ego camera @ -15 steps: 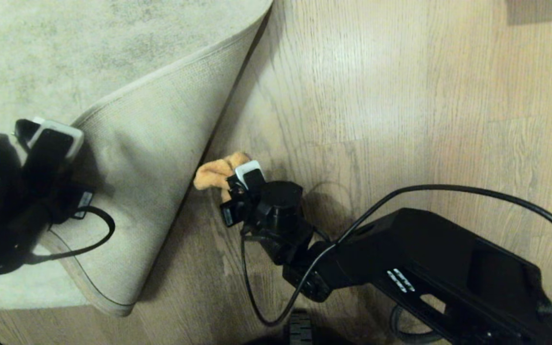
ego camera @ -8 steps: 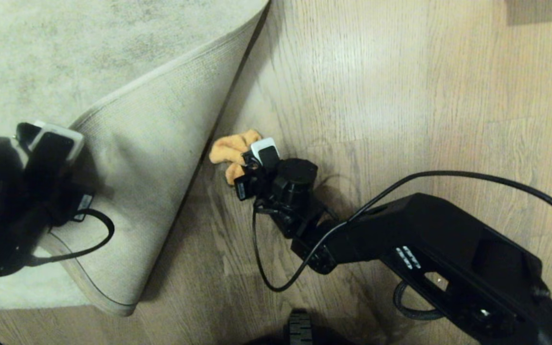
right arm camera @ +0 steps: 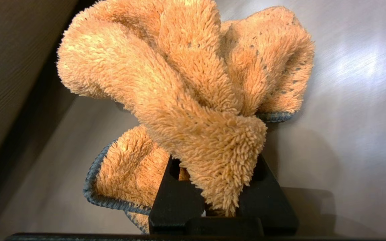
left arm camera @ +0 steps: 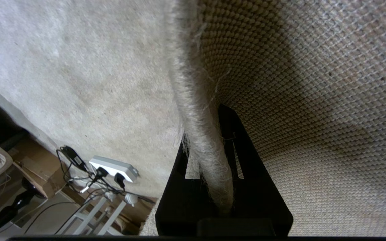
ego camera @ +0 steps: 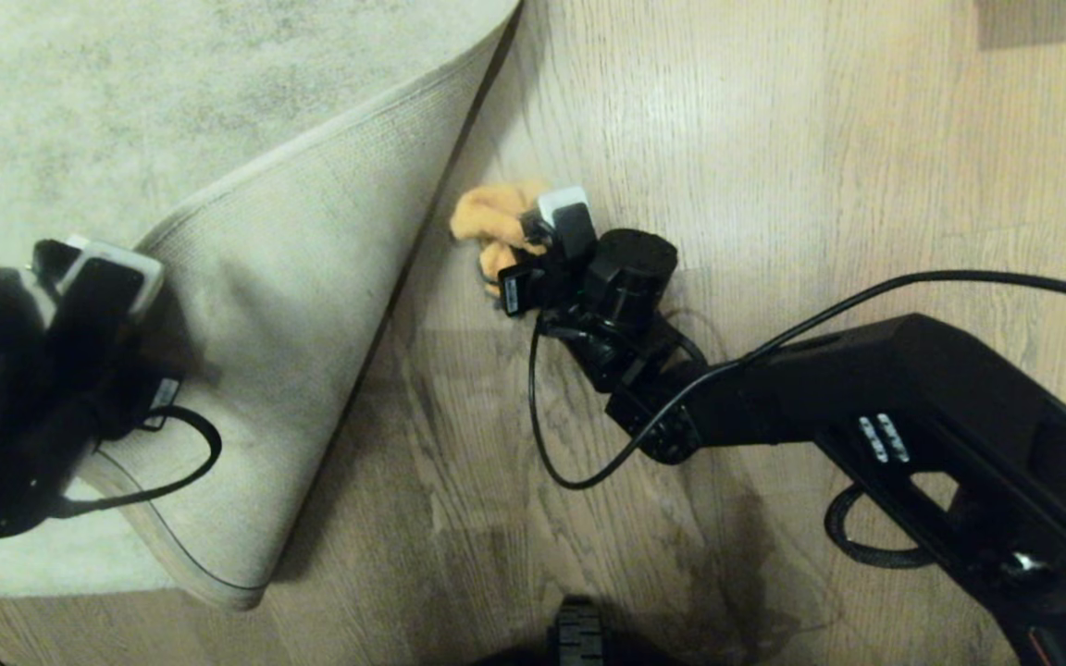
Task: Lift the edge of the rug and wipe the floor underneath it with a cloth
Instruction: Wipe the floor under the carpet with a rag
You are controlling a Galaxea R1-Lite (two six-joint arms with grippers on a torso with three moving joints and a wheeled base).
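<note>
The rug edge (ego camera: 292, 305) is folded back, its beige woven backing facing up over the grey pile. At the left, my left gripper (ego camera: 93, 268) holds that fold up, shut on the rug edge (left arm camera: 196, 117), which runs between the left gripper's (left arm camera: 206, 140) black fingers. The orange cloth (ego camera: 489, 215) lies bunched on the wood floor (ego camera: 774, 166), close beside the fold line. My right gripper (ego camera: 533, 248) is shut on the cloth (right arm camera: 186, 77), whose fluffy folds spill over the right gripper (right arm camera: 218, 167) and rest on the floor (right arm camera: 347, 117).
A white power strip (left arm camera: 114, 166) with plugs and cables lies past the rug's far border. The right arm's black cable (ego camera: 570, 462) loops over the floor. A dark block (ego camera: 1051, 20) sits at the far right corner, and part of my base (ego camera: 579, 634) shows at the near edge.
My right gripper has slid the cloth across the floor, away from me and along the fold line. The left gripper has kept still, holding the rug edge.
</note>
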